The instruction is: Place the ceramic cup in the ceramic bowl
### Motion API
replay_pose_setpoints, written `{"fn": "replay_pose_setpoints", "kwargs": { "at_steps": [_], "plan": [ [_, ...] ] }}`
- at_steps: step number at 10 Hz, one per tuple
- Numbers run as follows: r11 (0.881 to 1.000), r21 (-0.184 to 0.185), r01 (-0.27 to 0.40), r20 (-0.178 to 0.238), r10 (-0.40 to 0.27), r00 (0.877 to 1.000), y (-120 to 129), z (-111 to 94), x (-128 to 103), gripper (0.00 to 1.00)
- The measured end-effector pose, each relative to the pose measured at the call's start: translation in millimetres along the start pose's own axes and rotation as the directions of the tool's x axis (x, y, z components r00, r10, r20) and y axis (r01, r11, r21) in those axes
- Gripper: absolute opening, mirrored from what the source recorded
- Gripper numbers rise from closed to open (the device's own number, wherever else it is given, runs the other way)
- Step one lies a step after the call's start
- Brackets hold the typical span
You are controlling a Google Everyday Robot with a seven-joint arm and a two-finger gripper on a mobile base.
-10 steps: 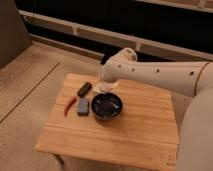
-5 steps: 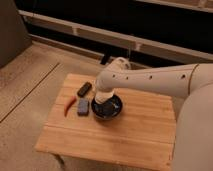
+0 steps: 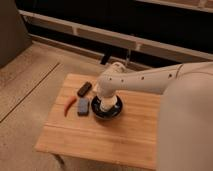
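On the left of the worktop (image 3: 115, 140) lie a red curved object (image 3: 69, 106), a dark bar (image 3: 84, 89) and a grey-blue block (image 3: 82, 107), all clear of the ceramic bowl (image 3: 117, 111). The gripper (image 3: 106, 104) hangs directly over the bowl; whether it grips or has released cannot be told. A pale shape at its tip, low within the bowl, is probably the ceramic cup (image 3: 105, 106). Risks: release while tilted would topple the cup against the rim; a sideways withdrawal could drag the bowl toward the block.

Lab-like room: gripper (image 3: 106, 104) over wooden table (image 3: 115, 135)
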Motion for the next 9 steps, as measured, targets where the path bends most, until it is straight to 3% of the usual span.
{"fn": "replay_pose_setpoints", "kwargs": {
  "at_steps": [1,4,9],
  "plan": [
    [1.0,0.03,-0.006,0.0,0.006,1.0,-4.6,4.3,-7.8,0.0],
    [0.999,0.054,0.004,-0.001,-0.004,1.0,0.0,8.5,-18.5,0.02],
    [0.998,0.059,0.02,-0.084,-0.016,0.996,7.7,35.0,-5.9,0.49]
  ]
}}
